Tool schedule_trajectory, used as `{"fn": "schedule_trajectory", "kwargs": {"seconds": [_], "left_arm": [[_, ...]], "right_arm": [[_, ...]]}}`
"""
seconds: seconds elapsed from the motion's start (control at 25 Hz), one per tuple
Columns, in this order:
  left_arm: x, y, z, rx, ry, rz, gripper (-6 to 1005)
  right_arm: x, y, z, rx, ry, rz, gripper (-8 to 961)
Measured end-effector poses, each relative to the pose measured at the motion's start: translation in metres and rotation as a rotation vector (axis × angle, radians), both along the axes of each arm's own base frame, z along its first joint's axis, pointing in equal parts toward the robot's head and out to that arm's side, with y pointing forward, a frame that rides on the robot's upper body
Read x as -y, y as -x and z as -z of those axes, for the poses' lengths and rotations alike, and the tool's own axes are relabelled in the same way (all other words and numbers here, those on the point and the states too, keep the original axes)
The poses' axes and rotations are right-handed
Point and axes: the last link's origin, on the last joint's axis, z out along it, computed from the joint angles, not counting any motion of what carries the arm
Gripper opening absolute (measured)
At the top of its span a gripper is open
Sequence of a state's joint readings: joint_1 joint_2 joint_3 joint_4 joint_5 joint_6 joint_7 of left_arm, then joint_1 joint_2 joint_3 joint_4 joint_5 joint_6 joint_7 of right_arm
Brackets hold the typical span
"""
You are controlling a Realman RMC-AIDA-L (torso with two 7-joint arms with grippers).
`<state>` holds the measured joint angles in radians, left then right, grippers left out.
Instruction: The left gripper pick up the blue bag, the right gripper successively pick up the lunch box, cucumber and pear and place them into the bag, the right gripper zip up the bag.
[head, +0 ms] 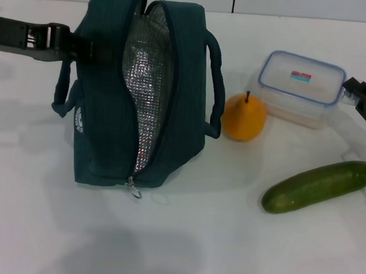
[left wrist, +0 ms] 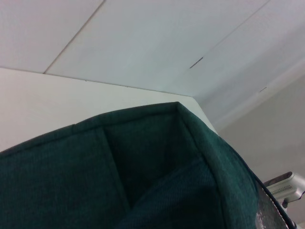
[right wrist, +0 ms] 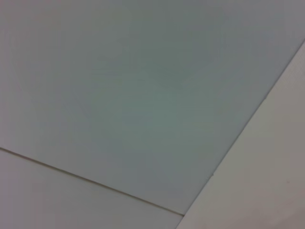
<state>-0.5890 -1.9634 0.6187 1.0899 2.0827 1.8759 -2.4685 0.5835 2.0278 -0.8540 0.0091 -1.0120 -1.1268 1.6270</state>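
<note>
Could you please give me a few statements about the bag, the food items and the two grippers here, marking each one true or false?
1. The blue bag stands unzipped, its silver lining showing. True.
2. The pear is already inside the bag. False: it sits on the table between the bag and the lunch box.
3. The left gripper is at the bag's upper side, by a handle. True.
4. The cucumber rests on top of the lunch box. False: it lies on the table, nearer the camera than the box.
5. The right gripper is beside the lunch box's right end. True.
</note>
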Motion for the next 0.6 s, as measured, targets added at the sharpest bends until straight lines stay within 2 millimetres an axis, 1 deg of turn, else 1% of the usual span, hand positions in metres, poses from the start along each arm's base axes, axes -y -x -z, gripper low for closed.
{"fn": "schedule_trajectory", "kwargs": {"seconds": [0.2, 0.6], "left_arm": [[0.0000, 0.0000, -0.0001, -0.002, -0.002, 0.006, 53], [-0.0019, -0.0022, -0.0004, -0.001, -0.003, 0.014, 53]], "right_arm": [[-0.0008, 0.0010, 0.0003, 0.022, -0.004, -0.013, 162], [-0.0005, 0.0018, -0.0019, 0.050, -0.021, -0.040, 103]]}}
